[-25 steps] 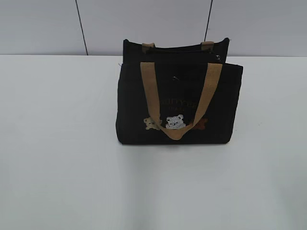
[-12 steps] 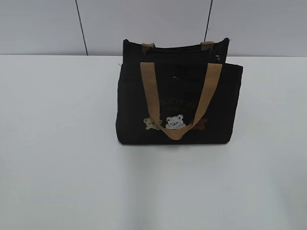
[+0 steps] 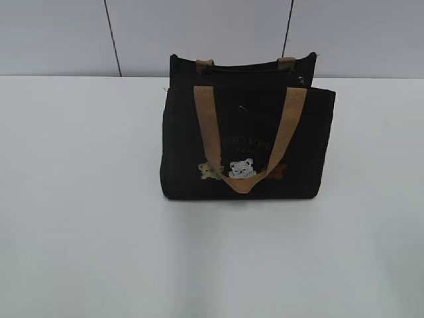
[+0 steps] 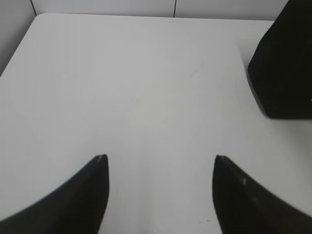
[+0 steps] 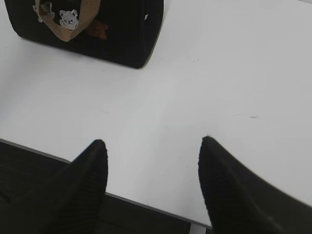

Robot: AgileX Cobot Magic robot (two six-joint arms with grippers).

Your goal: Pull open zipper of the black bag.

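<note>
Both sets of jaws gape empty over bare white desk (image 4: 122,87), left gripper (image 4: 161,158) and right gripper (image 5: 153,141) well short of the black bag (image 3: 246,142) upright mid-desk – approach stage; next, prob. find the zipper (image 3: 255,66) pull w/ one gripper.

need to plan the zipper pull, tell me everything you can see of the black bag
The black bag is a small boxy tote, fabric by its look, standing upright on the white table. One tan handle droops down its front over faint lettering and three bear patches. Its top looks closed; the zipper is hard to make out. Nothing grips it.
</note>
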